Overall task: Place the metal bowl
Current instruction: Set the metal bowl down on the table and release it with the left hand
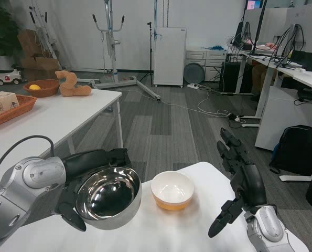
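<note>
While our left hand point(87, 181) grips the metal bowl point(109, 197) tilted above the near part of the white table point(161, 231), just left of the orange bowl point(172, 190), our right hand point(239, 181) hovers released, well apart on the right.

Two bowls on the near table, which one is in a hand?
The metal bowl: the left hand holds it by the rim, tilted. The orange bowl with the white inside sits free on the table beside it, and the right hand holds nothing.
</note>
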